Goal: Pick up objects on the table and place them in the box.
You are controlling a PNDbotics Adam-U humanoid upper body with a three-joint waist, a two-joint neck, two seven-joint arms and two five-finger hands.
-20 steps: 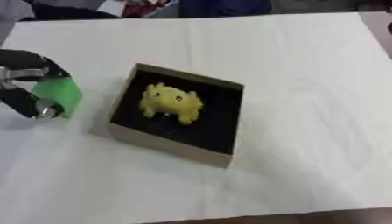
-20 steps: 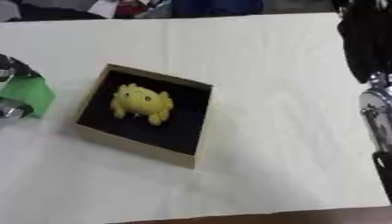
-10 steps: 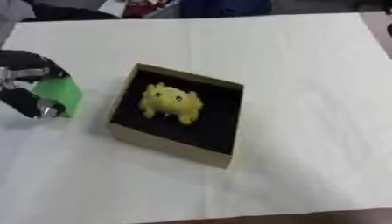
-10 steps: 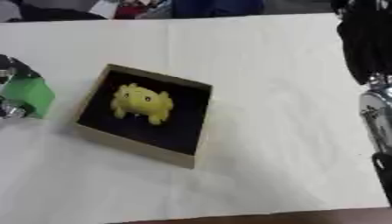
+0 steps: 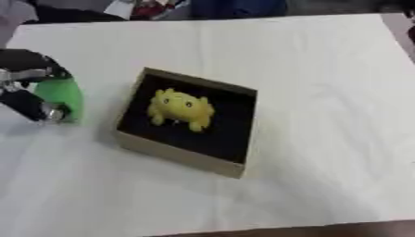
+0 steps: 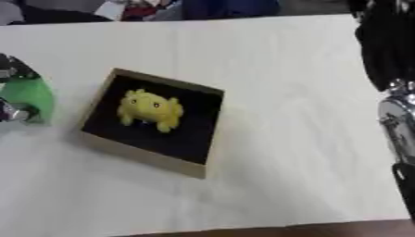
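A tan cardboard box with a dark inside lies askew mid-table. A yellow plush toy sits in it. At the left edge my left hand has its fingers curled round a green object, close to the table and just left of the box. On the right side only my right arm shows, black above and silver below; its hand is out of view.
A white cloth covers the table. The table's front edge runs along the bottom. Dark and coloured clutter lies beyond the far edge.
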